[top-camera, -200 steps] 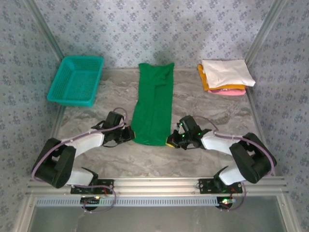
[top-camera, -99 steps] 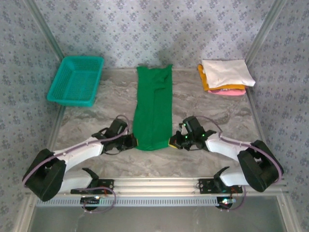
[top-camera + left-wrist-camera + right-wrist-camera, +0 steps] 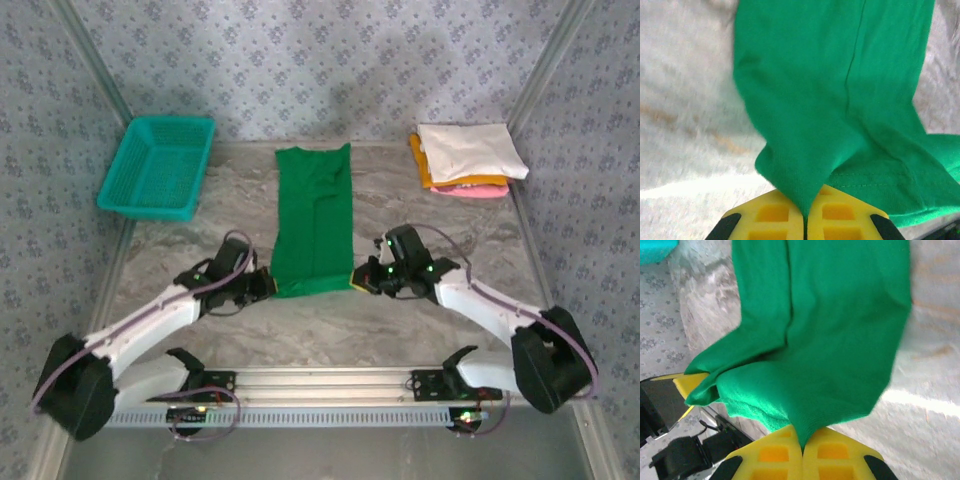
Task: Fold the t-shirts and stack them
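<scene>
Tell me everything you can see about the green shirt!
The green t-shirt is plain, bright, soft-looking cloth, folded lengthwise into a long narrow strip with a crease running down it. It lies stretched out in the middle of the marble-patterned table, its far end towards the back wall. The left gripper pinches its near left corner and the right gripper pinches its near right corner, so the cloth bunches up a little there. A stitched hem shows along the near edge.
</scene>
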### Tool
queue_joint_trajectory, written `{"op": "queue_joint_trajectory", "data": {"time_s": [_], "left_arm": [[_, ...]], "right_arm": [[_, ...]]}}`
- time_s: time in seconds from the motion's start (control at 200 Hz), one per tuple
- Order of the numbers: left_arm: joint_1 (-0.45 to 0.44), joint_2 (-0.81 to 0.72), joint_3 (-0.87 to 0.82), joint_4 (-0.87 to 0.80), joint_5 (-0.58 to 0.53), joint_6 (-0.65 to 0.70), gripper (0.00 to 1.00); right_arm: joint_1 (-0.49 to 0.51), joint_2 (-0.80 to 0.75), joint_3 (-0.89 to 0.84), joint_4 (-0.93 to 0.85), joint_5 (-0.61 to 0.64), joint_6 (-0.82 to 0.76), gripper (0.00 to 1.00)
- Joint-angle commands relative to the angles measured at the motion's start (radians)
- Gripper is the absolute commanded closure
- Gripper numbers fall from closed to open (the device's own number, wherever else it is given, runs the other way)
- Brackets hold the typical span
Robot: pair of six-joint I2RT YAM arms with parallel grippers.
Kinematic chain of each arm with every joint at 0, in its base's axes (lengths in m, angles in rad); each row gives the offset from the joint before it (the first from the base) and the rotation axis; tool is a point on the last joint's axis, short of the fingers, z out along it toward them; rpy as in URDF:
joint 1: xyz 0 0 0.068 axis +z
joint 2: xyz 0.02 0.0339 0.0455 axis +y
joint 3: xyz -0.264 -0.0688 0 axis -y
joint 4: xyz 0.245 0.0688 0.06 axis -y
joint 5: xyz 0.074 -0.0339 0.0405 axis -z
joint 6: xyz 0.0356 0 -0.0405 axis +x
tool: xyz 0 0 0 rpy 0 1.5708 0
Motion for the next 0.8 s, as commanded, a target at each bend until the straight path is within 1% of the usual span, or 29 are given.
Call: {"op": "queue_joint_trajectory", "data": {"time_s": [0.0,0.06,0.17,0.21,0.3,0.465,0.635,0.795], "left_arm": [[0.046,0.098,0.138,-0.024,0.065,0.128,1.00],[0.062,0.168,0.199,-0.024,0.095,0.170,1.00],[0.102,0.298,0.331,-0.085,0.156,0.250,1.00],[0.116,0.330,0.371,-0.099,0.161,0.275,1.00],[0.144,0.388,0.446,-0.104,0.158,0.317,1.00],[0.174,0.539,0.608,-0.195,0.134,0.420,1.00],[0.227,0.647,0.722,-0.193,0.133,0.459,1.00],[0.244,0.764,0.852,-0.232,0.120,0.514,1.00]], "right_arm": [[-0.048,0.101,0.098,-0.041,-0.040,-0.075,1.00],[-0.065,0.151,0.139,-0.039,-0.059,-0.092,1.00],[-0.095,0.216,0.210,-0.047,-0.065,-0.115,1.00],[-0.109,0.239,0.238,-0.060,-0.065,-0.125,1.00],[-0.144,0.305,0.308,-0.065,-0.083,-0.150,1.00],[-0.174,0.415,0.469,-0.123,-0.077,-0.218,1.00],[-0.202,0.547,0.630,-0.150,-0.080,-0.256,1.00],[-0.214,0.662,0.756,-0.165,-0.078,-0.258,1.00]]}}
